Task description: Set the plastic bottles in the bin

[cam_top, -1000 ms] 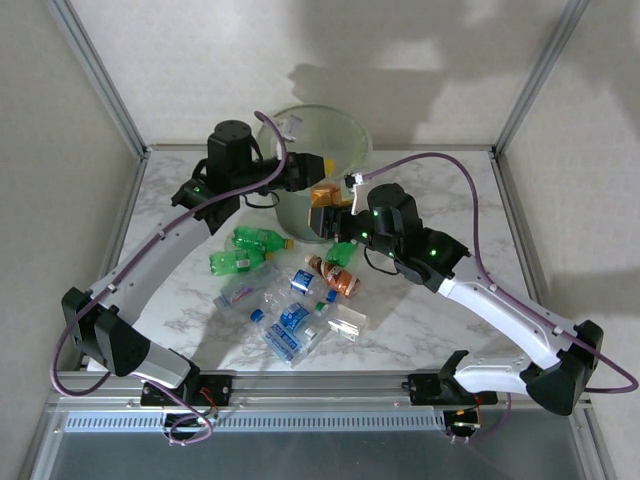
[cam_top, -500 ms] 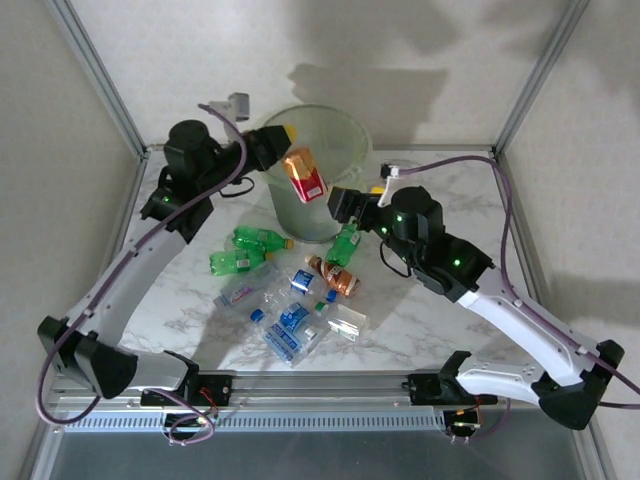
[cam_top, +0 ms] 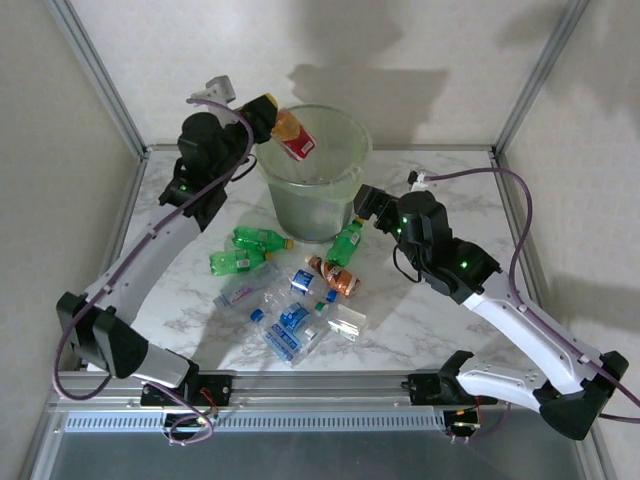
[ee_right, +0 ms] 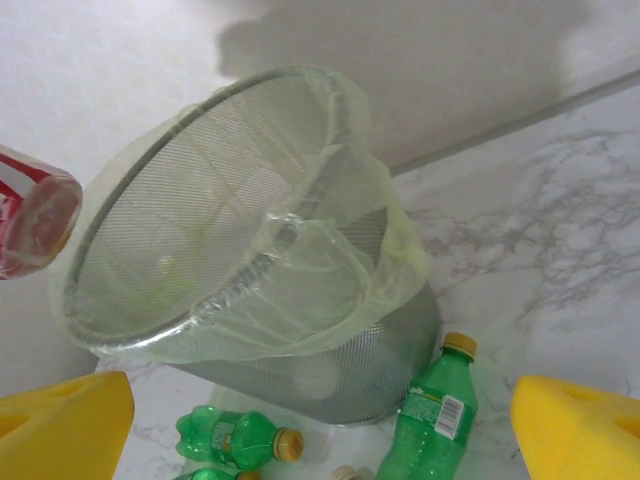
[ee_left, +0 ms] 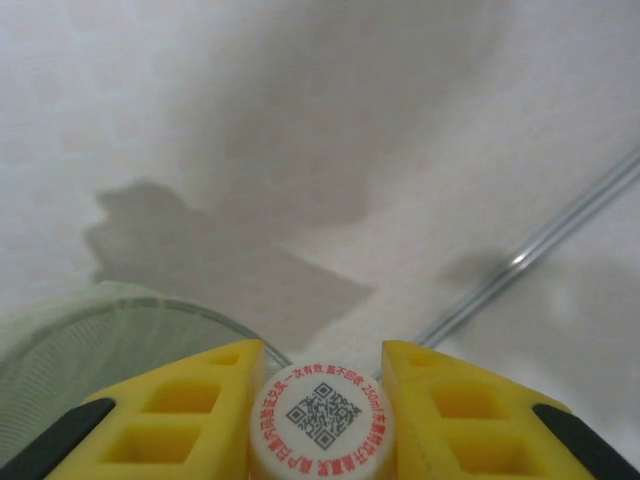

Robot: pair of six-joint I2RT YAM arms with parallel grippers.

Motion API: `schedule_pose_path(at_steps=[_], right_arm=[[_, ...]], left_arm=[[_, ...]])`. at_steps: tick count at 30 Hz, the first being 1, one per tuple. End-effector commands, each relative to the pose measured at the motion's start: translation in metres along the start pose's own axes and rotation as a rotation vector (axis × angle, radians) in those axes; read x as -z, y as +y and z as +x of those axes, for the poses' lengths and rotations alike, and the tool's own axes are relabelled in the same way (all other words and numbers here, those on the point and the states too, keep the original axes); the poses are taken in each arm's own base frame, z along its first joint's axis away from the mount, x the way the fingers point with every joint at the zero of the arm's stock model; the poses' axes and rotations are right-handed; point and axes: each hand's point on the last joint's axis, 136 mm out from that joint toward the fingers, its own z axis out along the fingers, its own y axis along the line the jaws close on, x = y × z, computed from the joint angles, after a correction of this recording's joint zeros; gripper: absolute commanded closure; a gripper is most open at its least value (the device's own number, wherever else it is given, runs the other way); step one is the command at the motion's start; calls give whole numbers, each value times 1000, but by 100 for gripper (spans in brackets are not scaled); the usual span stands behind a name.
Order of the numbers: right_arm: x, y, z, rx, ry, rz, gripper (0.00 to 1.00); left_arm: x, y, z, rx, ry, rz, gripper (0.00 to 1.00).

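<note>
Partly closed, the left gripper [ee_left: 320, 400] pinches the white cap of a red-labelled bottle [cam_top: 296, 139] between its yellow fingers [ee_left: 190, 425], holding it tilted above the left rim of the bin [cam_top: 338, 178]. The right gripper [ee_right: 322, 415] gapes wide and empty, facing the bin, with a green bottle [ee_right: 432, 415] just beside the bin's base. Other bottles [cam_top: 290, 320] lie scattered on the marble table [cam_top: 440, 330].

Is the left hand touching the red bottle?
Touching. The left wrist view shows the left hand with its yellow fingers pressed against both sides of the cap of the red bottle.
</note>
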Motion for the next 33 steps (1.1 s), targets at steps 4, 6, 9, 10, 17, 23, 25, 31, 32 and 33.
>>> schedule_pose_path(at_steps=[4,6,9,10,17,23,25,31,32,33], right_arm=[[-7,-30,11,-43,30,95,3],[-10,-34,14,-48,41,102,3],[-13,-38,18,-51,56,111,3],[-13,-39,19,-51,59,114,3],[-16,-45,28,-51,80,128,3],[-24,-59,41,-61,126,165,3],[-29,-65,50,-69,160,182,3],[-49,-79,88,-123,292,204,3],[-52,-81,94,-128,315,208,3],[-56,-82,102,-132,344,207,3]], left_arm=[[-15,7,-15,-34,-81,-45,78],[-19,11,-11,-37,-76,-56,66],[-25,17,-10,-38,-82,-83,49],[-27,18,-10,-37,-81,-91,39],[-24,4,-21,-2,-98,-48,20],[2,-22,-39,36,-113,36,20],[16,-28,-45,53,-124,64,20],[60,-41,-40,80,-103,158,19],[67,-40,-38,80,-96,163,19],[73,-39,-35,82,-88,161,19]])
